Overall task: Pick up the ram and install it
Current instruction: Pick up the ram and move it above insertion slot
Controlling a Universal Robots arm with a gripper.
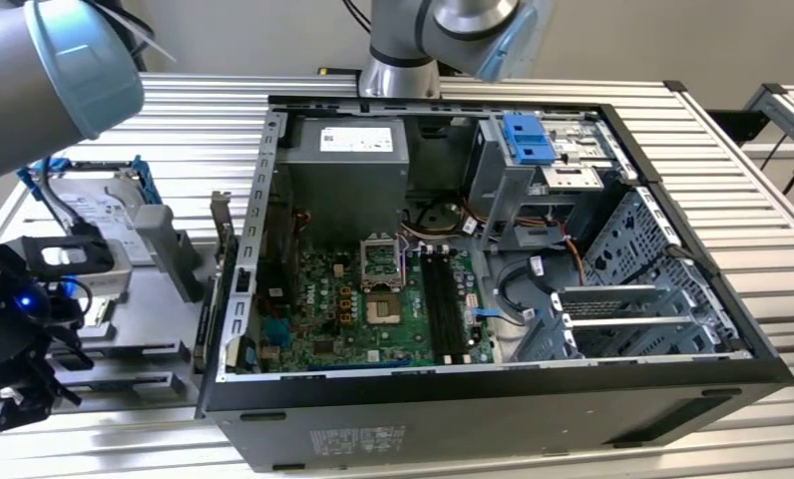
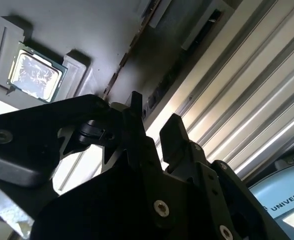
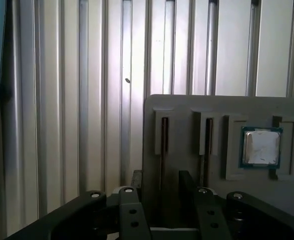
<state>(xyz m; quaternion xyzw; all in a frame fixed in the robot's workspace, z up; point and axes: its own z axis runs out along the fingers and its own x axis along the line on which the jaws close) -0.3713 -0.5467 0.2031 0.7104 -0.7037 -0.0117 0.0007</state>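
The open computer case (image 1: 504, 249) lies on the slatted table (image 1: 716, 110); a white label (image 1: 362, 140) on its power supply is too small to read; over the grey holder (image 3: 286, 110) hangs the gripper (image 3: 161, 177), fingers apart, straddling the ram (image 3: 163, 137), which stands edgewise in its slot; a silver chip (image 3: 260, 147) sits nearby.

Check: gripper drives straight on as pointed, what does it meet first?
Probably the ram, standing edge-on in the grey holder's slot, in line between the gripper's open jaws; depth unclear.

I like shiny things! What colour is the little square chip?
The chip is silver with a green edge, best seen in the first wrist view.
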